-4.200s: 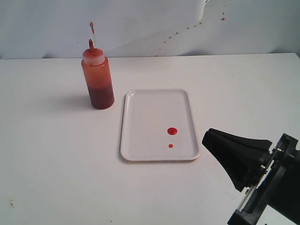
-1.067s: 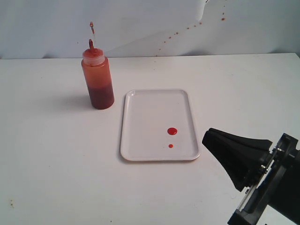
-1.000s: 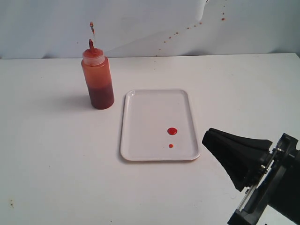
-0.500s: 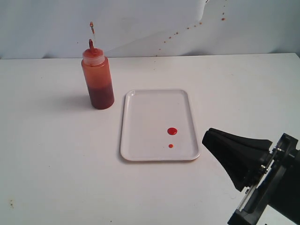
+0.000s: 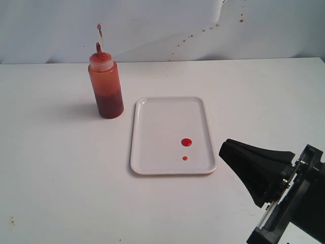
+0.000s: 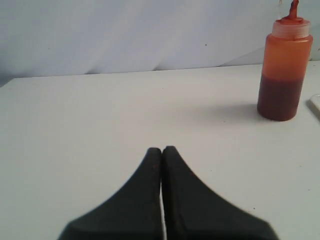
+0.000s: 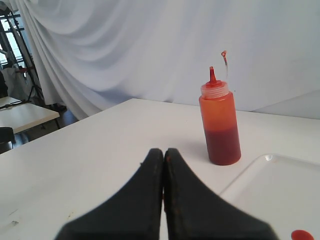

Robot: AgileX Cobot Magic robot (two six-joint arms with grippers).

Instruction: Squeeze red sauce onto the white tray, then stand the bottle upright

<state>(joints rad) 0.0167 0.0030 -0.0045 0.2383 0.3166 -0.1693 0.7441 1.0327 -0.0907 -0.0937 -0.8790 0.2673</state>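
Observation:
The bottle [image 5: 105, 86] stands upright on the table, left of the white tray [image 5: 157, 132], nozzle up and its tethered tip hanging above; it also shows as the bottle [image 6: 283, 65] and the bottle [image 7: 219, 122] in the wrist views. Two drops of red sauce [image 5: 186, 142] lie on the tray's right half. My right gripper [image 5: 226, 149] is shut and empty at the lower right, just off the tray's near right corner. My left gripper [image 6: 162, 150] is shut with nothing in it, well away from the bottle, and is outside the exterior view.
A white cloth backdrop [image 5: 152, 25] with small reddish specks rises behind the table. The table's far edge runs just behind the bottle. A tray corner [image 7: 280, 185] appears in the right wrist view with a sauce drop [image 7: 301, 235].

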